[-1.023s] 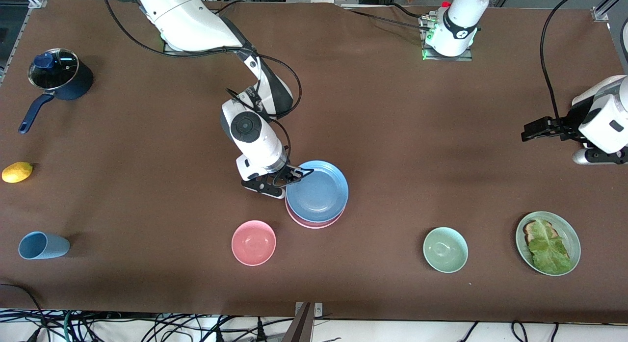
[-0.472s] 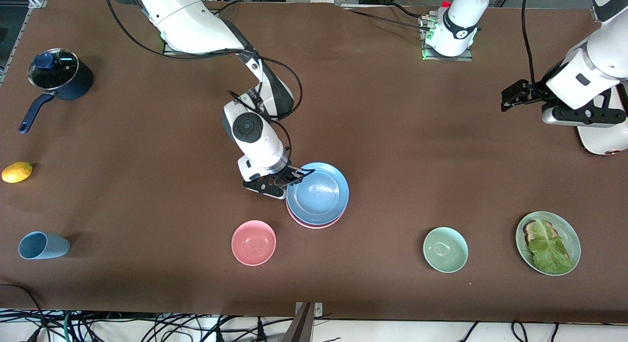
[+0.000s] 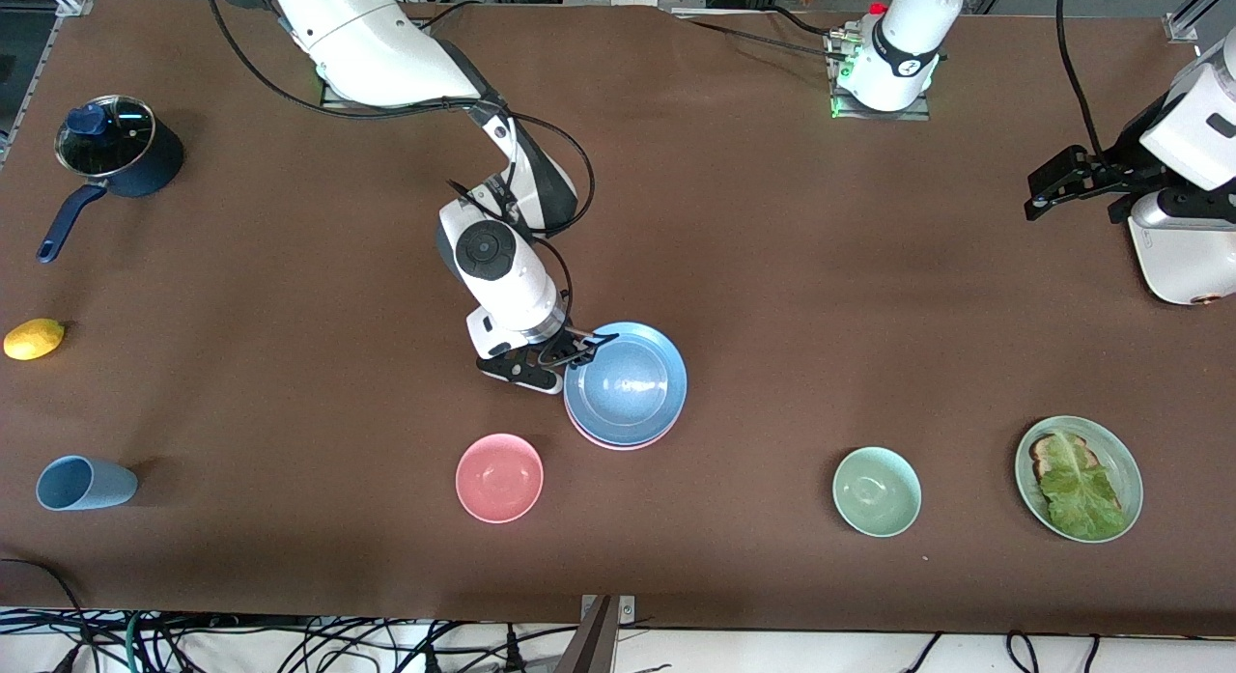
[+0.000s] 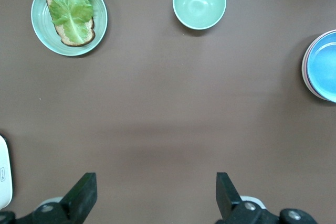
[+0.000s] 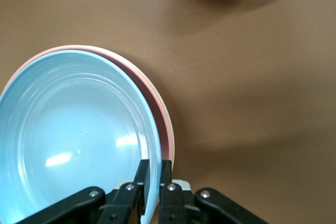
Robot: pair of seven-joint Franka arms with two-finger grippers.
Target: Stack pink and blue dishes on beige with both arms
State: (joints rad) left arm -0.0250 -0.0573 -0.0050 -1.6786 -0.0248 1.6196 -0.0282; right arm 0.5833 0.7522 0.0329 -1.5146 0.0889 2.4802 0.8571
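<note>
Blue plate (image 3: 626,383) sits face up on the pink plate (image 3: 618,441), which shows only as a thin crescent at the edge nearest the front camera. Round, so no long axis. In the right wrist view the blue plate (image 5: 73,135) is slightly offset on the pink plate (image 5: 160,114), and a thin cream rim of the beige plate (image 5: 169,129) peeks out just outside the pink rim; beige plate not visible in the front view. Stack is mid-table, just beside and farther from the front camera than the pink bowl (image 3: 499,477), and toward the left arm's end from it.

Right gripper (image 3: 570,350) is low at the stack's rim on the right arm's side. Fingers (image 5: 140,174) nearly pressed together, pinching the blue plate's rim, one finger inside the rim and one outside.

Left gripper (image 3: 1048,188) hangs in the air over bare table near the left arm's end, waiting. Its fingers (image 4: 224,195) are spread wide, holding nothing, touching nothing.

Green bowl (image 3: 877,491) and green plate with lettuce on toast (image 3: 1120,461) lie toward the left arm's end, near the front camera. Blue cup (image 3: 85,483), lemon (image 3: 34,339) and lidded dark pot (image 3: 116,152) lie at the right arm's end.

No readable writing or brands anywhere.
</note>
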